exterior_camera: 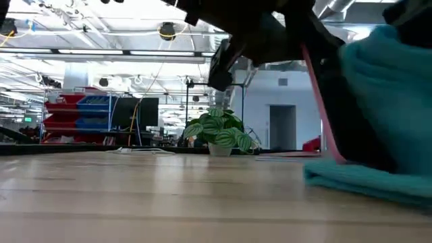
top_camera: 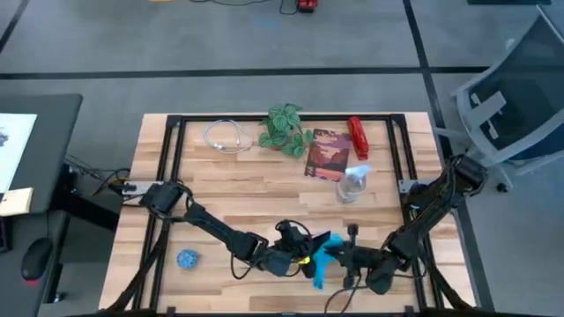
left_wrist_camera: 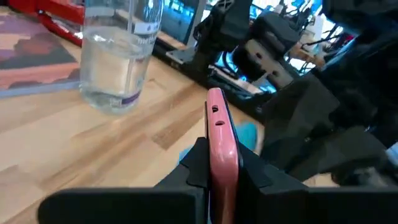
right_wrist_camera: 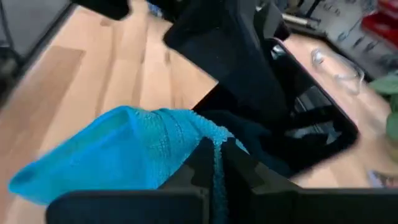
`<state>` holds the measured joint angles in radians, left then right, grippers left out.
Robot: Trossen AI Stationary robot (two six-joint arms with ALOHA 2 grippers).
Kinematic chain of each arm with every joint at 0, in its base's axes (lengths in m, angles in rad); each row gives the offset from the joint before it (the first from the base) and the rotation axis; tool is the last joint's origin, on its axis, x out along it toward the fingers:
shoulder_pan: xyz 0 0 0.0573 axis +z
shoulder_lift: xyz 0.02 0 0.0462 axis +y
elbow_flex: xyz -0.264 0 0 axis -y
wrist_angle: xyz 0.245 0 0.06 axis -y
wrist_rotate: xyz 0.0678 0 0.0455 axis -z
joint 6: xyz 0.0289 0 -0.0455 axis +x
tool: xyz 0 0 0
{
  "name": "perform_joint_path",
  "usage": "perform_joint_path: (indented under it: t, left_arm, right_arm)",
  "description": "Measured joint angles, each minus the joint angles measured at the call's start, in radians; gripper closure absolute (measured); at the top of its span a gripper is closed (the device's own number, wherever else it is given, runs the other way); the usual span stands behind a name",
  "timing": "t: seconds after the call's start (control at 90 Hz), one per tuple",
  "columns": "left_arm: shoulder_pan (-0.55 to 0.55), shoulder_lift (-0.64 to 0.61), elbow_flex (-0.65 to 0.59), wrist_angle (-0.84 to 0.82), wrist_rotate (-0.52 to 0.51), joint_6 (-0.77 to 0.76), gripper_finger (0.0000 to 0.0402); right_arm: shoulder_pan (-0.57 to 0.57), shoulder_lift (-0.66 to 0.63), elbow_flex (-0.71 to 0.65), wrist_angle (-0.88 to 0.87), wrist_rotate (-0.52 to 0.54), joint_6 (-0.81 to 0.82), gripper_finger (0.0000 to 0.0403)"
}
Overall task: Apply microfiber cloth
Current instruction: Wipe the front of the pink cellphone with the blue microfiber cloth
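While my left gripper (left_wrist_camera: 214,171) clamps a pink-edged phone (left_wrist_camera: 219,134) upright, my right gripper (right_wrist_camera: 214,165) pinches the microfiber cloth (right_wrist_camera: 124,152) (bright blue) against it.

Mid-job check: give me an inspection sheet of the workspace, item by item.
Surface: wooden table, dry.
Job's things: microfiber cloth pinched, against the pink-edged phone.
Clutter: water bottle, plant, book, red tool, coiled white cable, patterned ball.
Grippers: left gripper shut on the phone; right gripper shut on the cloth.
Cables: some at the left table edge.
Surroundings: chair.
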<state>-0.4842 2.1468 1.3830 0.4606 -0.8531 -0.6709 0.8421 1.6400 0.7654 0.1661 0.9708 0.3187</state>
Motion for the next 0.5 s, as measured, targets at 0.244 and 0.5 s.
perform_joint_path:
  t: [0.244, 0.5]
  left_arm:
    - [0.006, 0.003, -0.002, -0.001, -0.011, 0.022, 0.0389]
    - [0.005, 0.002, -0.001, 0.006, -0.010, 0.014, 0.0388]
  right_arm:
    - [-0.040, 0.101, 0.003, 0.078, 0.022, -0.083, 0.0402]
    - [-0.003, 0.145, 0.007, 0.040, 0.045, -0.086, 0.0403]
